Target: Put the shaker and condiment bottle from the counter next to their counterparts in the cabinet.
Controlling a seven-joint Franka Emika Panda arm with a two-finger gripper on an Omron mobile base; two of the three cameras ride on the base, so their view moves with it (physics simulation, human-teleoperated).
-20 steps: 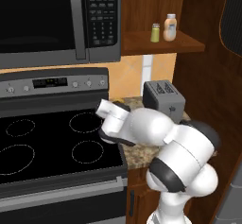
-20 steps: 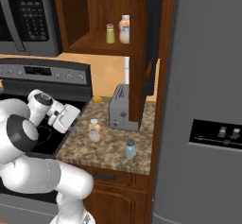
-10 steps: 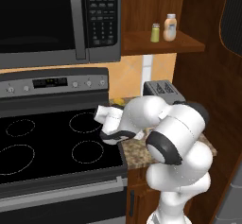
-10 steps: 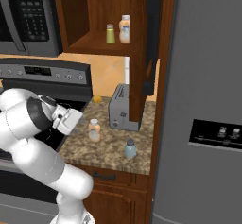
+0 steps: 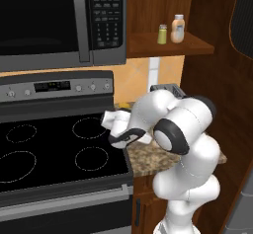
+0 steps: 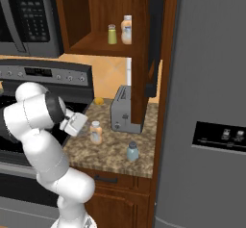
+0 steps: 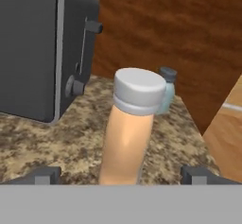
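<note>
The condiment bottle [image 7: 126, 133], pale orange with a grey-white cap, stands upright on the speckled counter [image 7: 56, 142] right in front of my gripper [image 7: 120, 176]. The jaws are open, one dark fingertip far out on each side of the bottle, neither touching it. Behind its cap peeks the pale teal shaker [image 7: 166, 91]. From the right base view the bottle [image 6: 96, 132] is just right of the gripper [image 6: 82, 126], and the shaker [image 6: 132, 151] stands nearer the counter [image 6: 113, 150] front edge. On the cabinet [image 6: 96, 44] shelf stand the counterparts: a yellow-green shaker [image 6: 112, 34] and an orange bottle [image 6: 127, 30].
A dark grey toaster [image 6: 122, 109] sits at the back of the counter, left of the bottle in the hand view. The black stove [image 5: 49, 149] and microwave [image 5: 54, 20] lie to the left, and a grey fridge [image 6: 206, 102] to the right. A small yellow object [image 6: 98, 100] rests by the wall.
The arm has swung right from over the stove edge, bringing the hand low toward the condiment bottle on the counter. The jaws stayed open. The bottle and shaker have not moved.
</note>
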